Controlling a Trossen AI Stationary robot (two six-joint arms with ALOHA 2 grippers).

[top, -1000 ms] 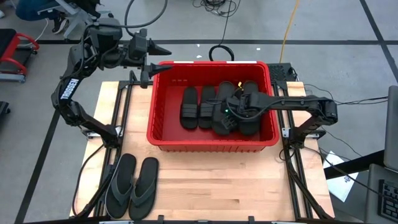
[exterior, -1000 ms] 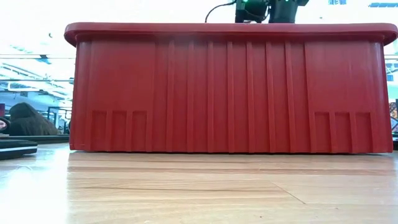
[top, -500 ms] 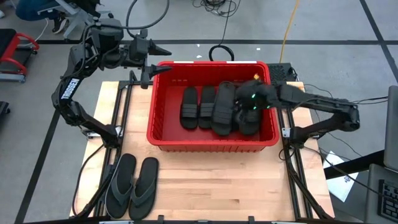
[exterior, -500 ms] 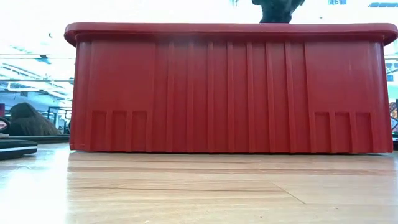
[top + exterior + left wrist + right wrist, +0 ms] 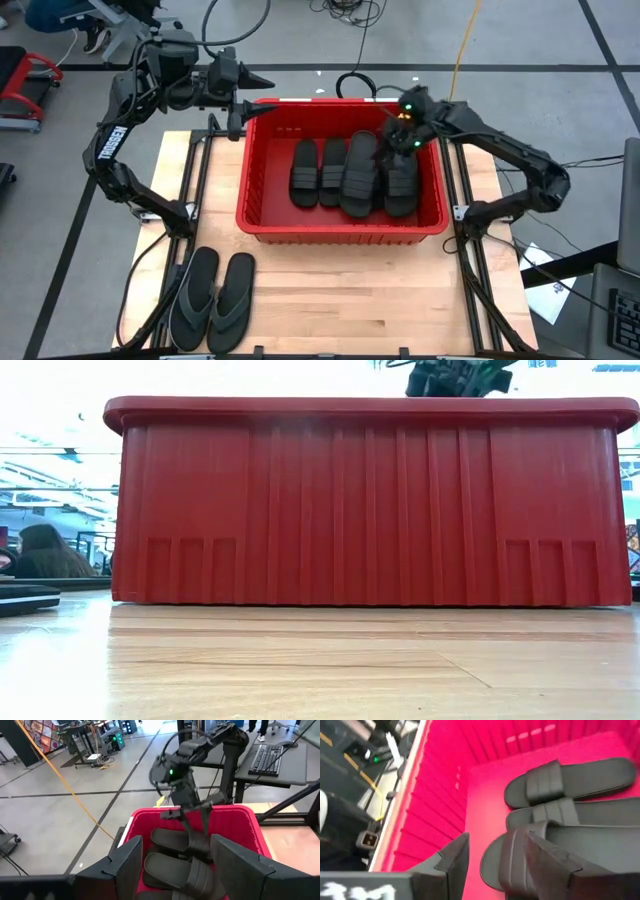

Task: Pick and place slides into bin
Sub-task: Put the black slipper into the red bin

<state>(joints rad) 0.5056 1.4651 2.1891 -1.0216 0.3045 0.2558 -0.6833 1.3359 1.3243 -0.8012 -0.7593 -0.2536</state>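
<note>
Several black band-strap slides (image 5: 345,172) lie side by side on the floor of the red bin (image 5: 262,222), also seen in the right wrist view (image 5: 570,785). Two thong-strap slides (image 5: 212,300) rest flat on the table's near left. My right gripper (image 5: 393,135) hovers open above the bin's far right part, over the slides (image 5: 180,845), holding nothing. Off the bin's far left corner, my left gripper (image 5: 252,106) stands open and empty, pointing over the rim.
In the low view the bin's tall front wall (image 5: 370,500) fills the scene, with my right gripper (image 5: 455,375) just above the rim. Bare wooden table (image 5: 350,290) lies near of the bin. Cables and a yellow cord (image 5: 460,50) run on the floor beyond.
My right gripper has risen from the slides in the bin's right half and gone toward the bin's far right corner, rolling its wrist as it went. The slides have stayed in the bin.
</note>
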